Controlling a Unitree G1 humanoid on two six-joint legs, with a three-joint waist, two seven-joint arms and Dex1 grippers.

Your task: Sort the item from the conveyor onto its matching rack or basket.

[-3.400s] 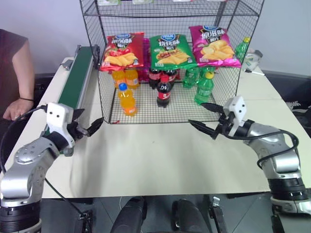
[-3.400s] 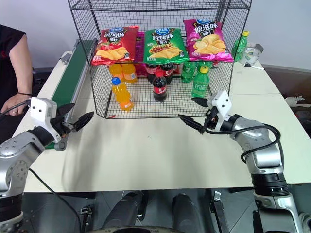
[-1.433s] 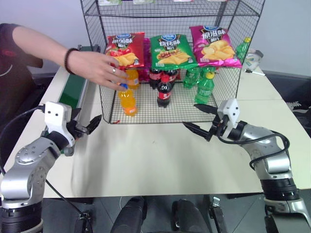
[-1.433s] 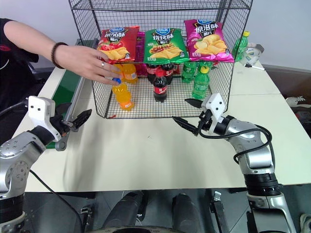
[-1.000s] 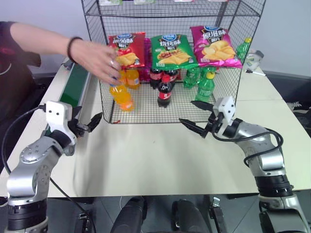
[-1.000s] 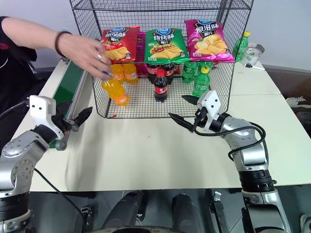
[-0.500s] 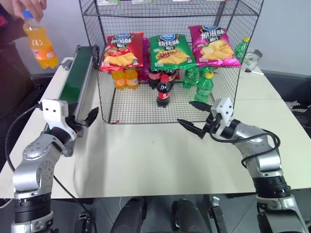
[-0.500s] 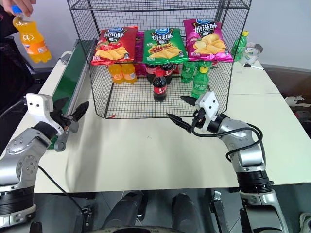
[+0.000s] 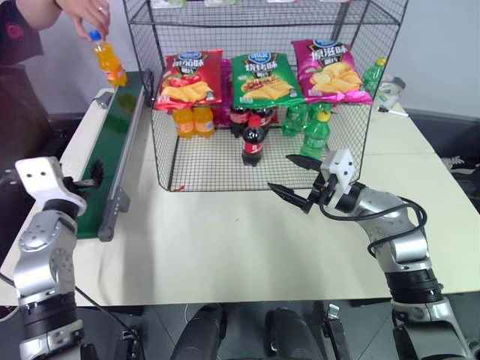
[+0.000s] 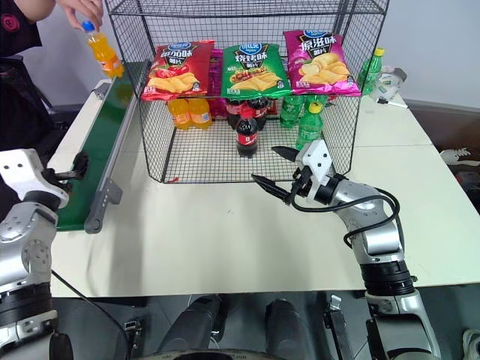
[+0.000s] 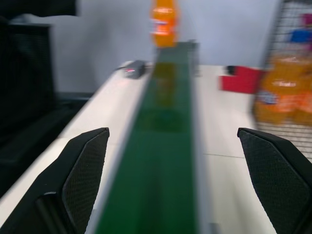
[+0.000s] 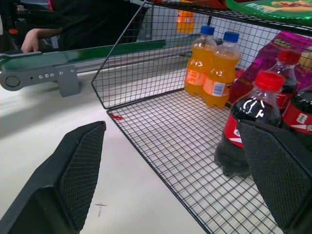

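A person's hand (image 9: 88, 13) holds the small clear orange-soda bottle with blue cap (image 9: 107, 58) above what seems the far end of the long dark-green conveyor belt (image 9: 112, 131). Left gripper (image 11: 173, 180) and right gripper (image 9: 294, 174), before the black wire-mesh rack (image 9: 341, 142), gape wide, empty

place: lab test bench | cues: conveyor (image 9: 112, 142), stocked wire rack (image 9: 262, 90), white table (image 9: 247, 240)

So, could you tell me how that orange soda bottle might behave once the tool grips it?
The orange soda bottle looks full, so probably heavy for its size. Tall and narrow, it may tip on the conveyor. Its smooth round plastic could slip or roll.
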